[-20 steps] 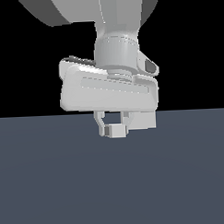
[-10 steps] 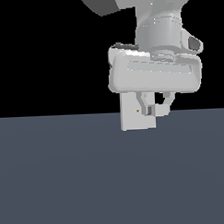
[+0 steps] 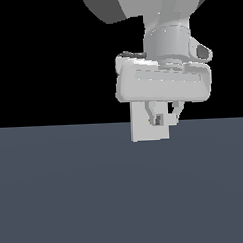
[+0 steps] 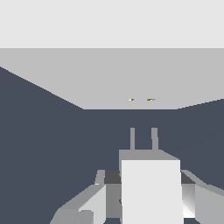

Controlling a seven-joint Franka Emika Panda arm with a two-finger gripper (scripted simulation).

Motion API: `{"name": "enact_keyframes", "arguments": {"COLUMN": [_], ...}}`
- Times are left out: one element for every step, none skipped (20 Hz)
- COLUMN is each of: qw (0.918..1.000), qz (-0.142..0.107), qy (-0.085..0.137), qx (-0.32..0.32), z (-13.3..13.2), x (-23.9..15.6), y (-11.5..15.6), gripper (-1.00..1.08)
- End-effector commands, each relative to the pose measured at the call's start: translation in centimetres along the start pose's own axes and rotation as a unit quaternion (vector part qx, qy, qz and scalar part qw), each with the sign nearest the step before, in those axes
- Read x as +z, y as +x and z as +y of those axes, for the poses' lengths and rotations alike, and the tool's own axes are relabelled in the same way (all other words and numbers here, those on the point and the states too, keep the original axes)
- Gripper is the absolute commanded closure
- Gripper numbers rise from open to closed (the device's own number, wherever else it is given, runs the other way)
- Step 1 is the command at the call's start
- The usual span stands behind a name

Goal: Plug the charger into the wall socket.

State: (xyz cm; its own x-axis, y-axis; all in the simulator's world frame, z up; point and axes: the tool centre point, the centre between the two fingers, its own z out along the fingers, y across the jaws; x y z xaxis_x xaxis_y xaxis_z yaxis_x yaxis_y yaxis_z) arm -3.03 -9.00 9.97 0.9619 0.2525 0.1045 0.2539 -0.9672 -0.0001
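The fingers (image 4: 151, 199) are clamped on the charger (image 4: 151, 192), prongs aimed at 12 o'clock toward the wall socket (image 4: 131, 83), whose orange holes lie just ahead, slightly off line.

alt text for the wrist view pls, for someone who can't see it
A white block-shaped charger sits between the gripper fingers, its two prongs aimed at a light-grey wall socket panel ahead with two tiny orange marks. A gap remains between them.
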Motion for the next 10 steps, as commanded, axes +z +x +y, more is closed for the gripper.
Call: {"name": "enact_keyframes", "arguments": {"qw": [1.0,1.0,1.0,1.0,1.0,1.0,1.0,1.0,1.0,1.0], "qz": [0.0,0.0,0.0,0.0,0.0,0.0,0.0,0.0,0.0,0.0], "qy": [0.0,0.0,0.0,0.0,0.0,0.0,0.0,0.0,0.0,0.0], "qx": [0.0,0.0,0.0,0.0,0.0,0.0,0.0,0.0,0.0,0.0], "z": [0.0,0.0,0.0,-0.1,-0.1,-0.1,-0.1,-0.1,-0.1,-0.1], "x": [0.1,0.1,0.2,0.2,0.2,0.3,0.3,0.3,0.3,0.3], "y": [1.0,1.4,1.8,2.2,2.5,2.8,3.0,3.2,3.3,3.5], "gripper": [1.08,1.08,1.08,1.08,1.08,1.08,1.08,1.08,1.08,1.08]}}
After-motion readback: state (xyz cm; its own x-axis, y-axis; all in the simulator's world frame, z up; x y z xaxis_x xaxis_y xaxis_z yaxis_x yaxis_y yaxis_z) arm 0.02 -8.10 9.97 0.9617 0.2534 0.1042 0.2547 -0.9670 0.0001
